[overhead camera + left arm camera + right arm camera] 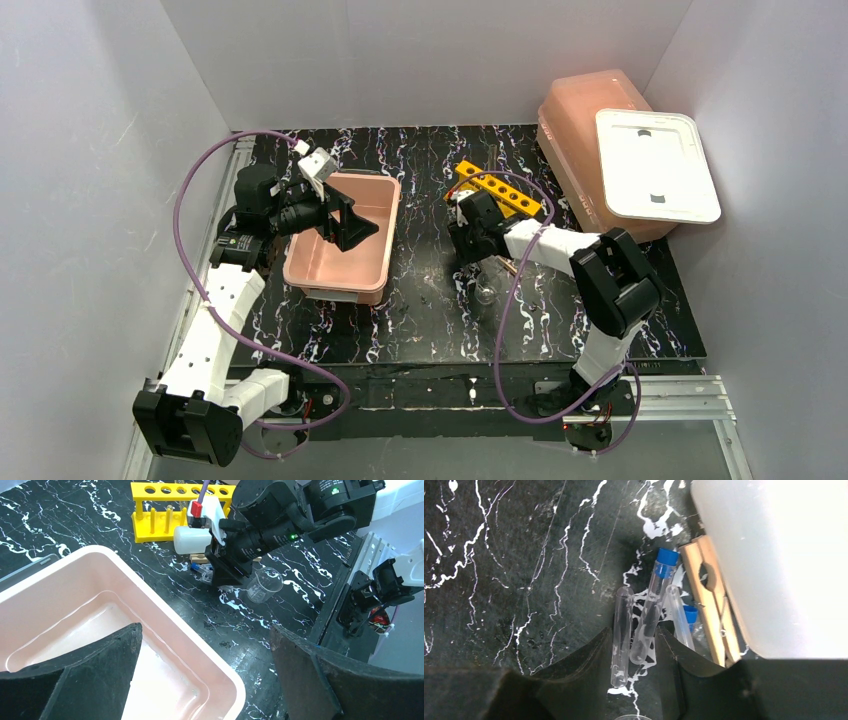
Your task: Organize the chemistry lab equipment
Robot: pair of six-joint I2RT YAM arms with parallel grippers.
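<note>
Two arms reach over the black table (430, 310), and the yellow rack (497, 190) stands upright toward the back. The left gripper (352, 225) is spread wide and holds nothing; it hangs over the small pink tub (165, 625), well left of the rack. The right gripper (635, 630) is down just near-side of the rack with its jaws about half closed. A blue-capped tube (653, 600) and a bare clear tube (622, 625) lie between them on the table, and I cannot tell if the jaws press either one. A second capped tube (681, 617) and a wooden clamp (711, 605) lie touching or nearly so beside that pile. The white bottle (192, 539) lies on its side next to them, close to the rack's near side. A clear beaker (262, 585) stands upright further toward the arm bases from the rack, apart from the tubes. The big pink tub (575, 130) sits right of the rack with the white lid (655, 165) on top.
</note>
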